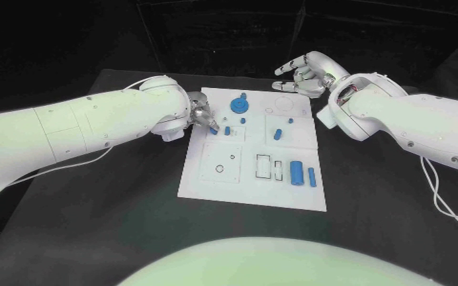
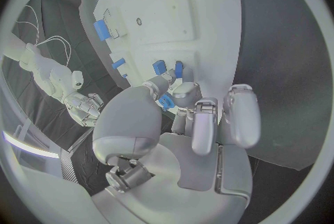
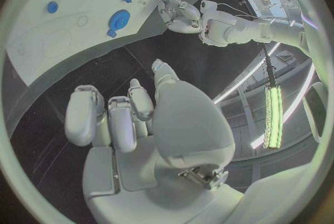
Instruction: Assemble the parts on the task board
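Observation:
The white task board [image 1: 250, 183] lies mid-table. My left hand [image 1: 202, 116] hangs over its left edge and pinches a small blue part [image 2: 166, 102] between thumb and a finger, just above the board. Another small blue part stands in the board right beside those fingertips. Beyond the board's far right corner, my right hand [image 1: 306, 74] hovers off the table with fingers apart and nothing in it. In the right wrist view that hand [image 3: 132, 118] faces the board [image 3: 42, 57] from a distance, with a round blue disc [image 3: 119, 19] on it.
Further along the board are the round blue disc [image 1: 239, 105], a blue peg [image 1: 278, 134] near the middle and two blue cylinders [image 1: 304, 174] near the right edge. Bare black table [image 1: 114, 226] surrounds the board.

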{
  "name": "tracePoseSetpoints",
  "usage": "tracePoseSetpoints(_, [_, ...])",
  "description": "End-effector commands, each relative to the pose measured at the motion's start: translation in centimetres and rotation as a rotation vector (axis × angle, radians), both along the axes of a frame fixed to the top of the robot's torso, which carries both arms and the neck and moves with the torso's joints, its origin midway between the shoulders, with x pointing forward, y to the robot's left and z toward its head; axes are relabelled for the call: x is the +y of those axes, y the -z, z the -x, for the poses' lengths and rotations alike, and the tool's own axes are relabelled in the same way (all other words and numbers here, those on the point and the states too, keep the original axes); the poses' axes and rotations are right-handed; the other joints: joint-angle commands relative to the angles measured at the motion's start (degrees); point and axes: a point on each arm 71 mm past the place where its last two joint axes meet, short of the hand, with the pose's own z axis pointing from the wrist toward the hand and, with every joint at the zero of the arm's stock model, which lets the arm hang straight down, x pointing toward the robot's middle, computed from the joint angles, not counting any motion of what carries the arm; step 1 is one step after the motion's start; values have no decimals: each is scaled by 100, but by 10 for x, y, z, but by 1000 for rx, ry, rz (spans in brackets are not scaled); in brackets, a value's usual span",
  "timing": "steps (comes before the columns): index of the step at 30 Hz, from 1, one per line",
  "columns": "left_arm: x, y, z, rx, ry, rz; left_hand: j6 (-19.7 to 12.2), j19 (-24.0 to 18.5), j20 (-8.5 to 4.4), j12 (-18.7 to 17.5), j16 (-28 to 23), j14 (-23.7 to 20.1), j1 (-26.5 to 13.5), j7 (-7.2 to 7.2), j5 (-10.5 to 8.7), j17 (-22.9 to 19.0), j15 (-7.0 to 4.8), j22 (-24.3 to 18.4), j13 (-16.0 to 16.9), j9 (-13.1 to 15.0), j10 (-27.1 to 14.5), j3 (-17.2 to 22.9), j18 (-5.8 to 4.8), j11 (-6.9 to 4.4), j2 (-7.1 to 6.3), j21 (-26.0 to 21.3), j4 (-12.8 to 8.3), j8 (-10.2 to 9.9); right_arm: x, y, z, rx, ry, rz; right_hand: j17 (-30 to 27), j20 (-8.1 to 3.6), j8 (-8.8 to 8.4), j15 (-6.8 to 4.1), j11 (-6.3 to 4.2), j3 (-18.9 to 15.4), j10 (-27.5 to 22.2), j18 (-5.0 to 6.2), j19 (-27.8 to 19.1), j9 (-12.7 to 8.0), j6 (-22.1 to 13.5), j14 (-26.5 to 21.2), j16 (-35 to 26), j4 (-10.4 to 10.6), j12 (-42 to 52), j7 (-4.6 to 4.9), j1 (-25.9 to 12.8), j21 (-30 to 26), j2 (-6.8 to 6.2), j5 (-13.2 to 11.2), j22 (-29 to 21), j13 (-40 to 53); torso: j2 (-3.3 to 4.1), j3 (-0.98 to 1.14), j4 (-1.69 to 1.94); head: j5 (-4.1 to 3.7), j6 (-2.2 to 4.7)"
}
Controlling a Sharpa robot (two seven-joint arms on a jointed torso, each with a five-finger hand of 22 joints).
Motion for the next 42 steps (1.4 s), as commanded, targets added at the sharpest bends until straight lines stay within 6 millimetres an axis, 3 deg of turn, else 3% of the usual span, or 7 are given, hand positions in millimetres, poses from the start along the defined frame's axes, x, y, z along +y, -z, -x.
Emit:
tracePoseSetpoints(1, [-1,4,2,16,13,-14,111,32,-17,31,18,595,-87,-63,6,1510,-57,259,14,26,-3,84,46,-33,-31,20,-30,47,1,-1,0,0,-11,-2,536,-14,23,-26,7,-25,-21,51,-30,5,13,373,-32,-1,8,-7,-14,-22,63,25,-2,6,0,1,0,-2,-11])
tracePoseSetpoints(12, [-1,4,-2,14,4,-20,140,51,-44,64,18,595,-317,-88,6,1510,-81,287,42,74,22,-12,39,-56,-54,34,166,150,2,-1,0,0,-12,-2,536,-14,23,-26,7,-25,-21,51,-30,5,13,373,-32,-1,8,-7,-14,-22,63,25,-2,6,2,4,-3,-4,-11])
tracePoseSetpoints(34, [-3,6,-5,37,8,-43,169,83,-66,137,18,595,-562,-112,2,1510,-100,340,106,136,72,-193,26,-77,-119,68,367,279,2,-1,0,2,-12,0,525,-15,26,-27,6,-31,-30,53,-35,5,14,370,-39,2,-1,-8,-10,-28,69,29,-14,-4,-2,0,2,-27,-30])
tracePoseSetpoints(39, [-2,5,-6,24,0,-35,182,84,-65,151,18,595,-739,-108,-5,1510,-96,345,115,159,80,-426,25,-72,-155,63,523,331,2,-1,-1,2,-12,0,525,-15,26,-27,6,-31,-30,53,-35,5,14,370,-39,2,-1,-8,-10,-28,69,29,-14,-4,-1,-1,4,-28,-27])
tracePoseSetpoints(42, [-1,4,-7,6,-12,-23,194,85,-60,160,18,595,-1045,-84,-9,1510,-86,350,119,172,80,-824,24,-52,-245,59,765,367,2,-1,-1,2,-12,0,525,-15,26,-27,6,-31,-30,53,-35,5,14,370,-39,2,-1,-8,-10,-28,69,29,-14,-4,0,-4,4,-30,-24])
